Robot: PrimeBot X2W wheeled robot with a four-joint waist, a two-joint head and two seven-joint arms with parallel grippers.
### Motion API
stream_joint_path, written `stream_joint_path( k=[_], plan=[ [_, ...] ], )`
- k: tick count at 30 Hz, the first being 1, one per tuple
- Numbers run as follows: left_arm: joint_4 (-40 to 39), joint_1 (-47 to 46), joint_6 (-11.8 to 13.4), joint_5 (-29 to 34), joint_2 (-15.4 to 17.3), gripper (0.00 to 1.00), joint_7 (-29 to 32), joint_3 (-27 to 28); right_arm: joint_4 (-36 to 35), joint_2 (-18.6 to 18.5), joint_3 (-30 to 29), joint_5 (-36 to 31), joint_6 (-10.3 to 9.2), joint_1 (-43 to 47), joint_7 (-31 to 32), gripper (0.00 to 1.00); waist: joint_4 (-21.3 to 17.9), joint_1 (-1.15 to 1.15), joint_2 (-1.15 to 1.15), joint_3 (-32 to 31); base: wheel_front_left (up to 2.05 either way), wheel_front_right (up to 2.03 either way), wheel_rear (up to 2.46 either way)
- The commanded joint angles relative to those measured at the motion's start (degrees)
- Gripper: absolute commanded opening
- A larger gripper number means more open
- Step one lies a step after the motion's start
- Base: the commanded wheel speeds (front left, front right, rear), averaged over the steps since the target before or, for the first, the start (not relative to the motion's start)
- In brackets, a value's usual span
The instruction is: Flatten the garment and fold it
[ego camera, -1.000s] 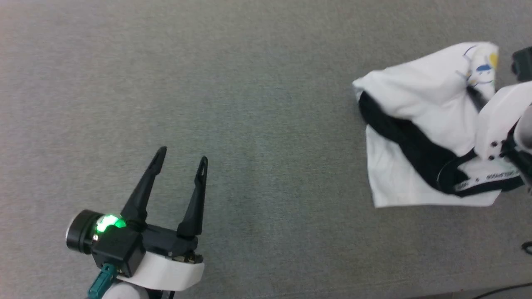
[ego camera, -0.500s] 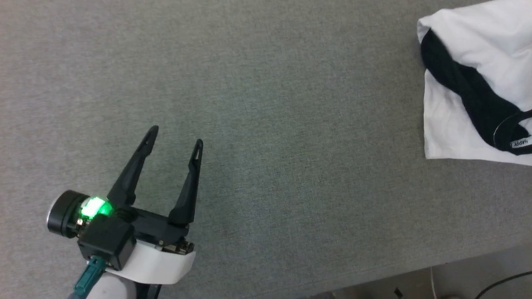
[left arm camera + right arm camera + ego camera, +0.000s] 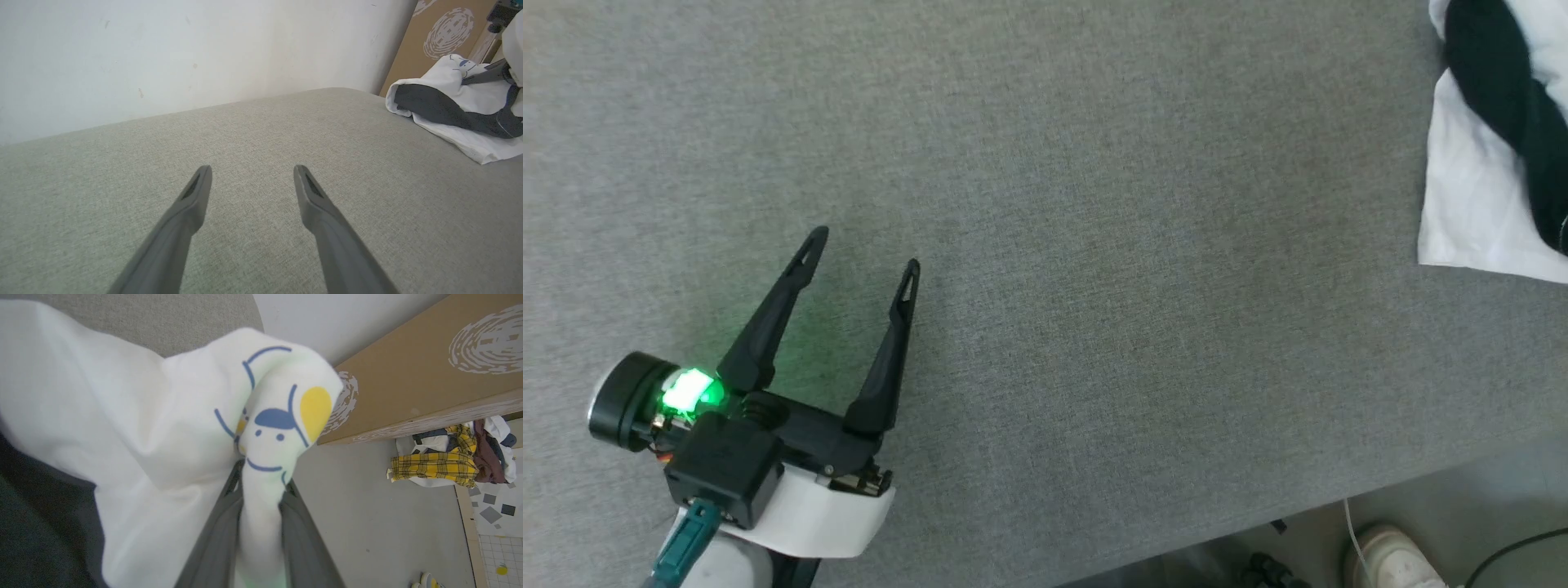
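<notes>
Your left gripper (image 3: 866,249) hangs low over the grey woven-cloth tabletop (image 3: 1094,163), its long dark fingers spread wide and holding nothing. The soft, crumpled white-and-black T-shirt (image 3: 1470,204) lies at the right of the head view, well apart from it. The right wrist view shows you the right gripper (image 3: 261,490) clenched on a bunched white fold with a blue-and-yellow cartoon print. A brown cardboard box (image 3: 408,375) stands beyond.

The white-and-black garment (image 3: 102,396) bears a blue-and-yellow print; the surface (image 3: 1094,245) is grey.
</notes>
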Motion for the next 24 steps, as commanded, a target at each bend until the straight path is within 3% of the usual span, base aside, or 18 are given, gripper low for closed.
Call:
stream_joint_path(
  k=[1,6,8,9,10,19,24],
  plan=[
    [-0.4,-1.1,-0.3,0.4,0.4,1.00,0.2,0.0,0.7,0.3,-0.1,-0.6,-0.05,-1.2,-0.8,0.00,-0.5,0.00,0.00,1.4,0.00,0.00,0.00],
    [-1.2,-1.7,-0.4,0.5,1.0,1.00,1.0,-0.2,4.5,1.4,-0.4,-2.2,-0.05,-3.2,-3.1,0.00,-0.5,0.00,0.00,2.3,0.00,0.00,0.00],
    [-1.3,-1.9,-0.4,0.4,1.2,1.00,1.1,-0.3,5.9,1.5,-0.4,-3.0,-0.05,-3.8,-3.8,0.36,-0.4,0.00,0.00,2.4,0.00,0.00,0.00],
    [-1.3,-2.0,-0.3,0.4,1.2,1.00,1.2,-0.3,6.5,1.5,-0.7,-3.4,-0.05,-4.2,-4.2,0.83,-0.4,0.00,0.00,2.4,0.00,0.00,0.00],
    [-1.2,-2.1,-0.3,0.4,1.3,1.00,1.2,-0.4,7.1,1.5,-0.9,-3.8,-0.05,-4.5,-4.6,1.00,-0.4,0.00,0.00,2.3,0.00,0.00,0.00],
    [1.2,-2.3,0.5,-0.3,0.3,1.00,-0.3,-1.1,10.7,1.4,-2.8,-4.9,-0.05,-5.7,-6.6,1.00,0.6,0.00,0.00,-2.0,0.00,0.00,0.00],
    [4.0,-1.6,1.4,-1.2,-0.9,1.00,-1.9,-1.3,9.9,3.2,-6.1,-3.2,-0.05,-4.4,-10.5,1.00,2.1,0.00,0.00,-6.6,0.00,0.00,0.00]
  ],
)
